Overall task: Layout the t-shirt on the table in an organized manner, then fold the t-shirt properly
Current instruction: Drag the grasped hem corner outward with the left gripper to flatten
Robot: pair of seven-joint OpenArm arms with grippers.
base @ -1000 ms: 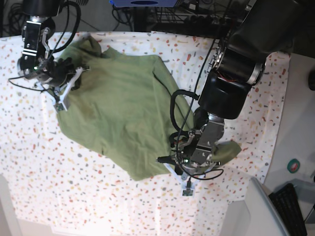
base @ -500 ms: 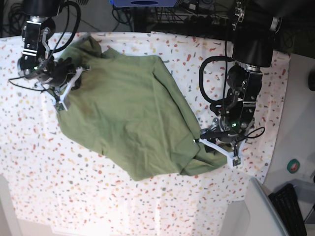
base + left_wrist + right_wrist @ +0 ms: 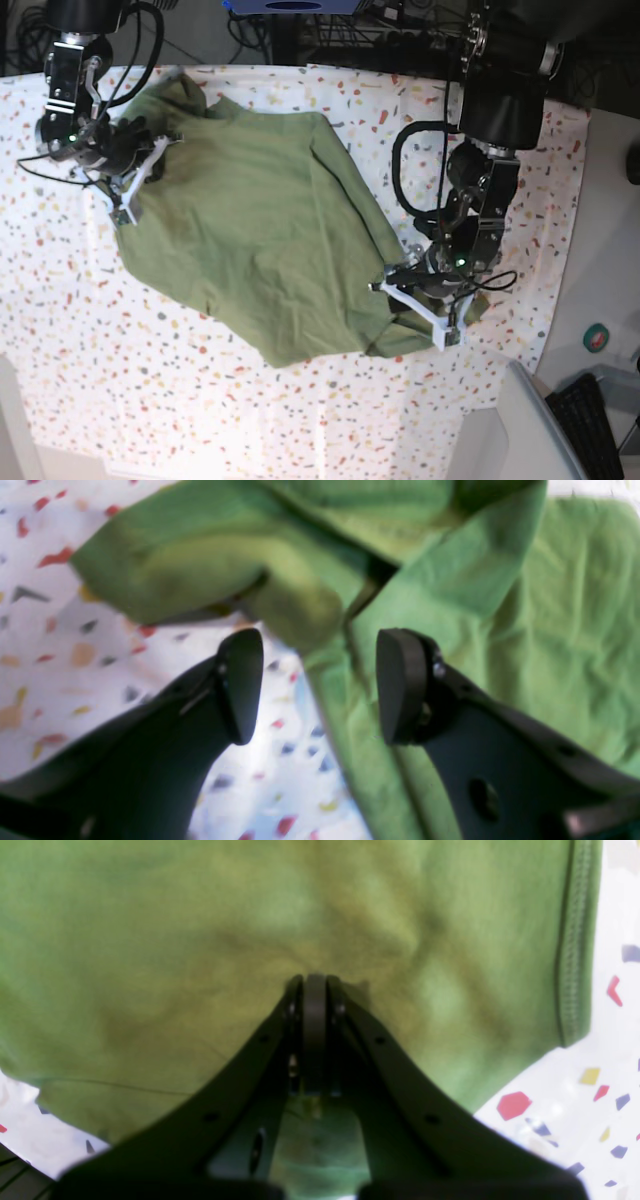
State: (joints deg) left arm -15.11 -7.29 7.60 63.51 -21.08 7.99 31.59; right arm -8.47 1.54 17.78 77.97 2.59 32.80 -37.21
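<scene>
Now left gripper (image 3: 415,308) higher, t-shirt (image 3: 240,210) unmoved

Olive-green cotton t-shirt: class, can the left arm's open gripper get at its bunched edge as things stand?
Probably yes. The left gripper is open, and the olive-green cotton t-shirt has its bunched fold just beyond the fingertips, with nothing between.

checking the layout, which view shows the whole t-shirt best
The base view: the whole t-shirt shows, crumpled on the table. The left wrist view shows only a bunched edge, the right wrist view only flat cloth and a hem.
</scene>
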